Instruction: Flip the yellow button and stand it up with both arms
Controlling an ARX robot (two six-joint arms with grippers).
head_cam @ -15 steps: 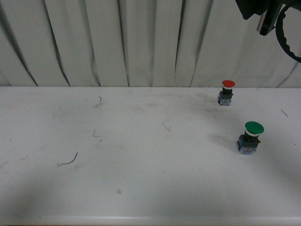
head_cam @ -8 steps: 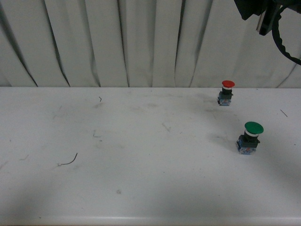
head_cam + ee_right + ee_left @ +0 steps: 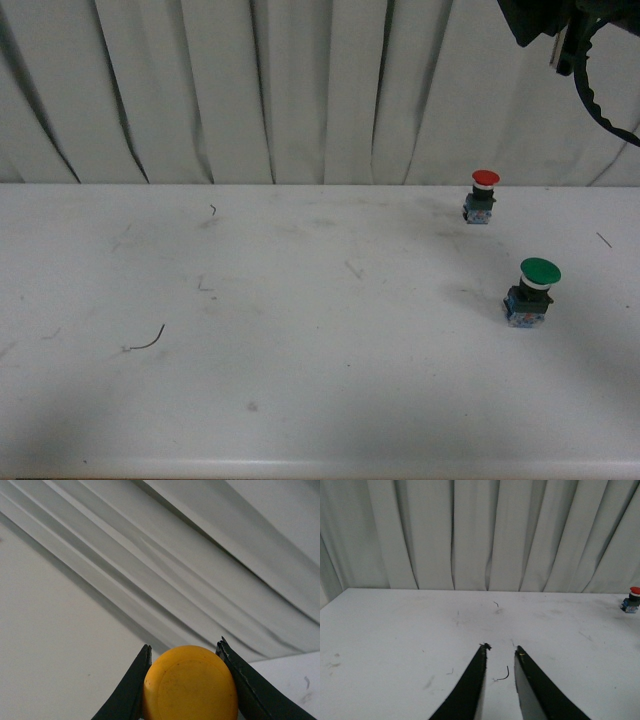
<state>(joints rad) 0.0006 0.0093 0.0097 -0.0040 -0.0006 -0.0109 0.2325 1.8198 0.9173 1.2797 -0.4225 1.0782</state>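
The yellow button (image 3: 190, 685) shows only in the right wrist view, its round yellow-orange cap facing the camera; its black body and blue block are hidden. My right gripper (image 3: 184, 650) is shut on it, one finger on each side of the cap, held high with the curtain behind. In the front view only part of the right arm (image 3: 560, 25) shows at the top right, well above the table. My left gripper (image 3: 501, 650) is open and empty, high over the white table (image 3: 395, 630), with a short black wire scrap (image 3: 504, 674) seen between its fingers.
A red-capped button (image 3: 483, 195) stands upright at the table's back right; it also shows in the left wrist view (image 3: 631, 599). A larger green-capped button (image 3: 532, 292) stands nearer on the right. A black wire scrap (image 3: 148, 340) lies at the left. A white curtain (image 3: 300, 90) hangs behind the table.
The right arm at the top right of the front view has shifted slightly. The red and green buttons have not moved.
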